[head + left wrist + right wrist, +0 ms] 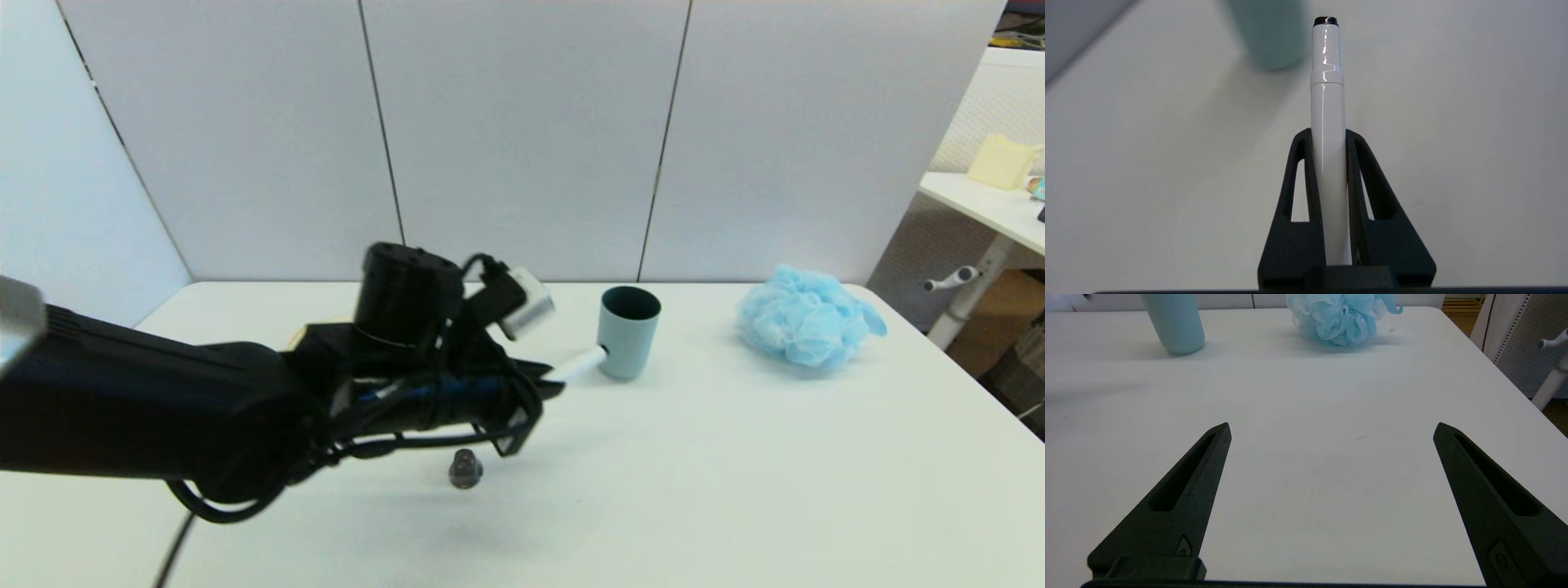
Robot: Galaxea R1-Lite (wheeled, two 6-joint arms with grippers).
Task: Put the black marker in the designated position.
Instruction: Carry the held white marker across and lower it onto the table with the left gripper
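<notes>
Nearest the robot, the right claw hung parked low over bare surface, its two fingers spread wide with nothing between them; it appeared to have no part in this step and sat well clear of the left arm's path.

A little farther out, a small dark grey knob stood alone on the surface, below the left arm and touched by nothing.

Above it, the left claw was clamped on the black marker, one finger pressing each side of the white barrel. The grip sat on the rear half, so the cap seam and the black tip stuck well out ahead. That was probably deliberate: with the pen lying along the claw's own line, it could be laid down lengthwise without the fingers meeting the surface first. The marker was airborne, its tip pointing toward the pale blue cup and, in the head view, very near its side; whether they touched could not be told.

Beyond the cup and the blue mesh puff, the designated position, the bare strip against the grey wall panels, lay unoccupied, so the carry looked unfinished. The cup seemed the main thing to steer around.
</notes>
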